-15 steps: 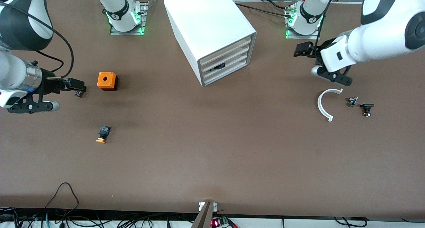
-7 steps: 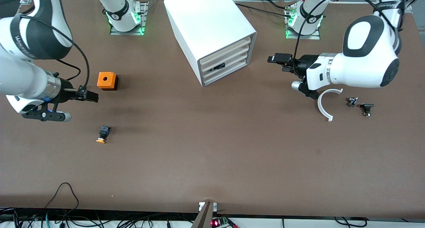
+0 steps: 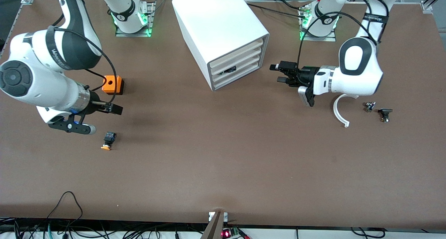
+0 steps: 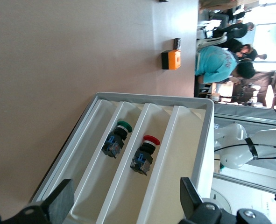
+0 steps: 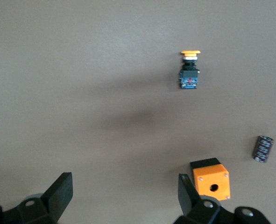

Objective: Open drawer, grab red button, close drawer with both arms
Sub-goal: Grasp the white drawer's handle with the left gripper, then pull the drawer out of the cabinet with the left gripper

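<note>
One large white box cabinet (image 3: 221, 33) sits mid-table, four beige-edged shallow shelves (image 3: 236, 63) stacked in its face, all open. The left gripper (image 3: 278, 73), black two-finger jaws spread wide and empty, hovers over the table just beside the cabinet's front. Its wrist view looks into the shelves: one small red-capped push button (image 4: 143, 154) on one shelf, one green-capped button (image 4: 116, 139) on the shelf next to it. The right gripper (image 3: 116, 109), jaws also apart and holding nothing, hangs over the table at the right arm's end, near one orange cube with a hole (image 3: 112, 84) and one orange-yellow-capped button (image 3: 108, 140). One small black cylinder (image 5: 263, 149) lies near the cube. Toward the left arm's end: one white curved plastic arc (image 3: 339, 110) and two small dark parts (image 3: 378, 110).
</note>
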